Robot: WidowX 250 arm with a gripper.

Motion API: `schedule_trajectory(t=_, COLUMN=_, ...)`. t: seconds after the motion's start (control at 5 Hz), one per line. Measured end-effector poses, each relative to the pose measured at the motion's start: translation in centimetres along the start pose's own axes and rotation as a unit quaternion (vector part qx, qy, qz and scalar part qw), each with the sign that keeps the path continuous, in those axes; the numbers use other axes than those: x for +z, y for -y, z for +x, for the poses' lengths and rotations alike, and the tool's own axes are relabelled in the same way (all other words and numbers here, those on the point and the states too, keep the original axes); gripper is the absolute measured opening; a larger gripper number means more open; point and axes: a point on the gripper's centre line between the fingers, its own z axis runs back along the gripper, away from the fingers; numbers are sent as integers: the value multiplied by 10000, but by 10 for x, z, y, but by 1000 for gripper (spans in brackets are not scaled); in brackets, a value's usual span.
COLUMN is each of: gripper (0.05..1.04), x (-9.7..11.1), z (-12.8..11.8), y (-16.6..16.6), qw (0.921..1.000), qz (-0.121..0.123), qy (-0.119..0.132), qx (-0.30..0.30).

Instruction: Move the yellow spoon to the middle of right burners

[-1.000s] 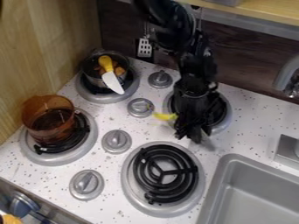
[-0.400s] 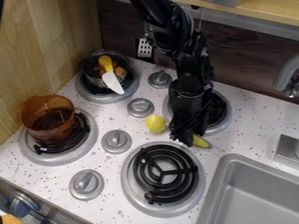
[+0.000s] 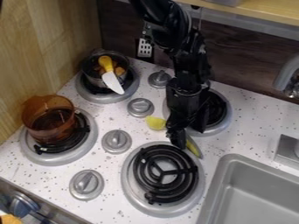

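Note:
My gripper [image 3: 182,134] hangs low over the counter between the two right burners, just behind the front right coil. The yellow spoon [image 3: 154,123] passes behind and under it: the rounded yellow end shows at the gripper's left, beside the front right edge of a knob. A narrow yellow-green part [image 3: 192,147] emerges at its lower right, by the rim of the front right burner [image 3: 200,183]. The gripper hides the spoon's middle. The rear right burner [image 3: 224,119] lies behind and right of the gripper, partly covered by it.
At the left stand a metal pot [image 3: 95,81] with a yellow-handled knife [image 3: 112,82] across it, and an orange transparent pot [image 3: 36,116]. Several knobs [image 3: 116,141] line the middle. A sink [image 3: 257,192] is at the lower right, a faucet [image 3: 287,76] above it.
Over the last second the gripper has shifted slightly left. The spoon's rounded end has moved forward and left; its lower right part has swung toward the front burner.

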Motion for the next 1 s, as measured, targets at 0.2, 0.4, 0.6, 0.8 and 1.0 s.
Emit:
schedule_trajectory(t=0.2, gripper=998, x=17, z=2, y=1, qw=9998, qz=146, qy=75, qx=-68)
schedule_trajectory(t=0.4, gripper=998, x=35, z=7, y=3, qw=9995, qz=12, qy=300, qx=-70)
schedule_trajectory(t=0.6, gripper=998, x=48, z=13, y=-2, qw=9982, qz=-185, qy=563, qx=-78)
schedule_trajectory(t=0.8, gripper=998, x=57, z=14, y=-11, qw=9975, qz=32, qy=629, qx=-306)
schedule_trajectory(t=1.0, gripper=998, x=65, z=18, y=-20, qw=9913, qz=349, qy=755, qx=-1022)
